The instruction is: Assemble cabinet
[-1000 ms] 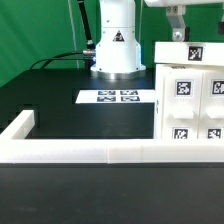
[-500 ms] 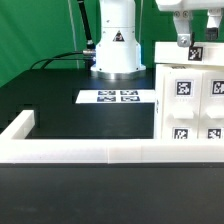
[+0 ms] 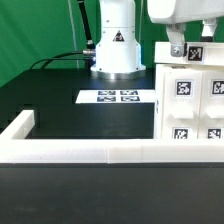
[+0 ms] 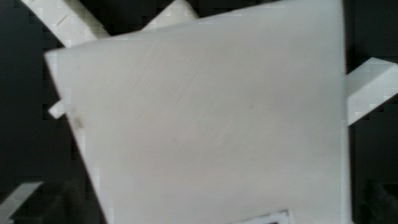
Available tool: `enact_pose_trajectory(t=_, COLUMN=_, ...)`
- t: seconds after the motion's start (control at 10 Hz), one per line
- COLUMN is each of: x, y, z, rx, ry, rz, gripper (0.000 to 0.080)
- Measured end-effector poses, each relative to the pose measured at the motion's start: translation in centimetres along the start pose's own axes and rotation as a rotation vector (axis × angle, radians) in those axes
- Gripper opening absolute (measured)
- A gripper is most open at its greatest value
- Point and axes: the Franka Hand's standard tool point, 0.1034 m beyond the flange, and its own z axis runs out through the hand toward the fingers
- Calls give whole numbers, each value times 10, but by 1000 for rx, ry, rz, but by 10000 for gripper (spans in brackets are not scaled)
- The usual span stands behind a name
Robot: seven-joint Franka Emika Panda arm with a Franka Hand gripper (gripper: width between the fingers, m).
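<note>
The white cabinet [image 3: 190, 100] stands at the exterior view's right, its front face carrying several square black-and-white tags. My gripper [image 3: 178, 44] hangs right above the cabinet's top edge, next to a tag on the front of its wide top. Both grey fingers show, spread apart, so the gripper is open. In the wrist view a plain white cabinet panel [image 4: 205, 120] fills nearly the whole picture, and the fingers show at the bottom corners.
The marker board [image 3: 117, 97] lies flat on the black table in front of the arm's base [image 3: 115, 45]. A long low white border rail [image 3: 90, 152] runs across the front and turns back at the exterior view's left. White strips [image 4: 370, 80] show past the panel's edges.
My gripper has come down toward the cabinet's top and shifted a little toward the exterior view's left. The cabinet and the marker board have not moved.
</note>
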Motion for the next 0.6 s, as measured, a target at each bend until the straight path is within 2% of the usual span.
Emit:
enact_pose_trajectory(t=0.1, x=0, y=0, z=0, rx=0, ry=0, rz=1, gripper=631)
enact_pose_trajectory(t=0.2, x=0, y=1, z=0, rx=0, ry=0, rz=6, gripper=560)
enact_pose_trajectory(t=0.6, x=0, y=1, z=0, rx=0, ry=1, rz=154, gripper=560)
